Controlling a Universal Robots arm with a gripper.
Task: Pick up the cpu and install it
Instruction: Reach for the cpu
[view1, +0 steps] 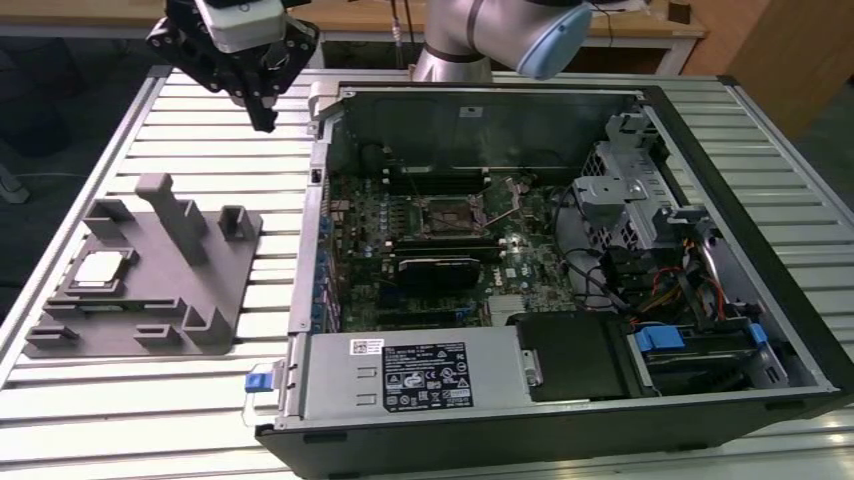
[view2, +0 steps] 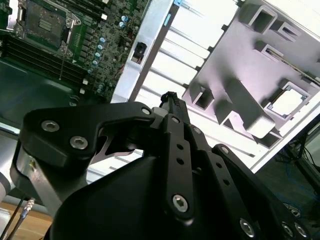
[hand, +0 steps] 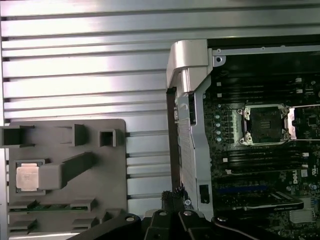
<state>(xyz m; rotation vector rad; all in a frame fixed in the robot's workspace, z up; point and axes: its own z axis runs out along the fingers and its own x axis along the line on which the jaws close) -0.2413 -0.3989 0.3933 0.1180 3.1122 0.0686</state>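
The cpu (view1: 100, 270) (view2: 289, 102) (hand: 26, 177), a small silver-topped square chip, lies in a recess of the grey holder block (view1: 200, 290) on the slatted table, at the exterior view's left. My gripper (view1: 263, 122) (view2: 170, 97) (hand: 173, 194) hangs above the table between the holder and the open computer case, well away from the cpu. Its fingers are shut together with nothing between them. The motherboard socket (view1: 451, 213) (view2: 45, 22) (hand: 264, 124) inside the case stands open, its metal frame raised.
The open computer case (view1: 801, 300) holds the motherboard, a labelled power supply box (view1: 414, 375), a drive cage (view1: 627, 190) and cables. The holder block has upright posts (view1: 167, 205). The case's metal wall (hand: 187, 70) stands beside the gripper.
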